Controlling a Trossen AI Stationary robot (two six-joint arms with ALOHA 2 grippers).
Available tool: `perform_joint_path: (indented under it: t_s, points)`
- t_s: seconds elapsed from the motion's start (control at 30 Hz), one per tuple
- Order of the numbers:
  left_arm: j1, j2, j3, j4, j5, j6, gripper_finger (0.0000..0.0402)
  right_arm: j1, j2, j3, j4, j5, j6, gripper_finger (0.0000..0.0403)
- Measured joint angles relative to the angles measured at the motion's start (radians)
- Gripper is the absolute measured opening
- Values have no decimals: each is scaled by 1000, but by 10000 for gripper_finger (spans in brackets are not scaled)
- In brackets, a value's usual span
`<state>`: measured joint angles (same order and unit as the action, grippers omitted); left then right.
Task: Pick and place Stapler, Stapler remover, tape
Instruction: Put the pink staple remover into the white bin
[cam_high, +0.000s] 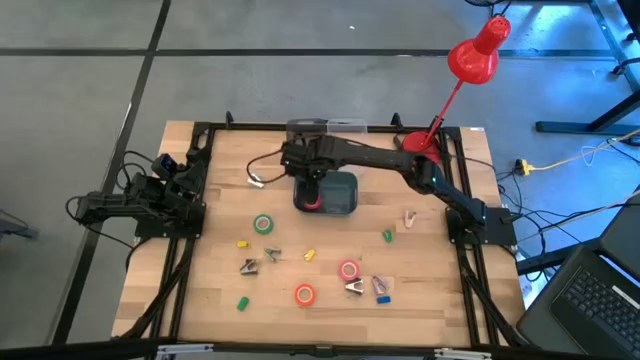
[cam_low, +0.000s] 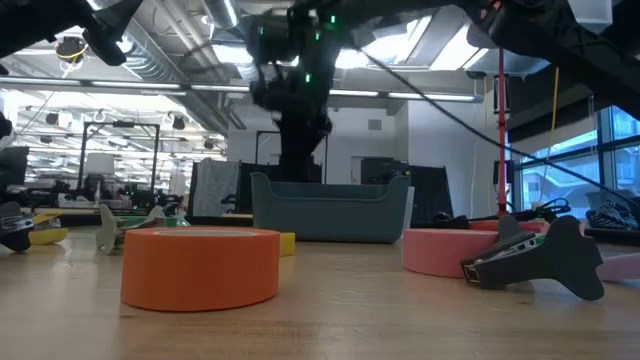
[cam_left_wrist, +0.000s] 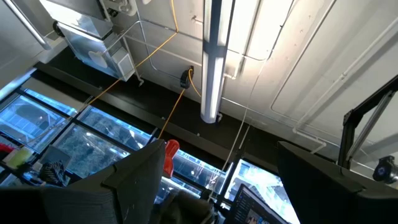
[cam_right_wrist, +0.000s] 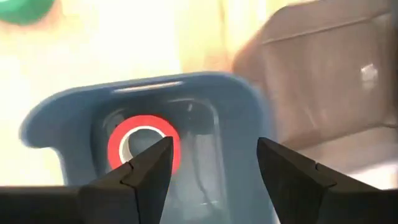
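1. The left gripper (cam_high: 190, 160) waits at the left edge of the table (cam_high: 200, 300), well apart from every task object. In its wrist view the two dark fingers (cam_left_wrist: 134, 180) stand wide apart with nothing between them, pointing up at the ceiling lights.
2. A green tape roll (cam_high: 263, 224) lies on the wood, nearer the right gripper than the left, just to the left of and below the bin.
3. Lower left of the bin, a small metal staple remover (cam_high: 249, 265) and a second one (cam_high: 272, 255) lie close together, with tiny yellow and green blocks near them.
4. An orange tape roll (cam_high: 305, 294) lies near the front edge; in the low view it sits closest to the camera (cam_low: 200, 265).
5. The right gripper (cam_high: 310, 185) hangs over the left end of the grey-blue bin (cam_high: 345, 195), reaching in from the right side of the table.
6. Its fingers (cam_right_wrist: 146, 171) are spread apart and pinch nothing.
7. A red tape roll (cam_right_wrist: 143, 148) lies on the bin floor directly under that gripper, apart from the fingers.
8. A pink tape roll (cam_high: 348, 269) lies in front of the bin, with another staple remover (cam_high: 354, 287) just beside it.
9. A blue stapler-like object (cam_high: 380, 288) lies right of that remover; I cannot tell exactly what it is.
10. A red desk lamp (cam_high: 478, 52) stands at the far right corner.
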<state>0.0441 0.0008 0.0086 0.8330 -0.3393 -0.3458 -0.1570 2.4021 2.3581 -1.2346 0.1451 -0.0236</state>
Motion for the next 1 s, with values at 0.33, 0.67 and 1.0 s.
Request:
perform_joint_path:
  t_s: [0.33, 0.67, 1.0]
  points:
    - [0, 0, 0, 0, 0, 0, 297, 0, -220, -36, -209, 13, 178, 236]
    - [0, 0, 0, 1, 0, 0, 297, 90, -488, -207, -340, 106, 566, 233]
    - [0, 0, 1, -6, -68, 42, 297, 286, -871, -821, -314, 143, 1181, 196]
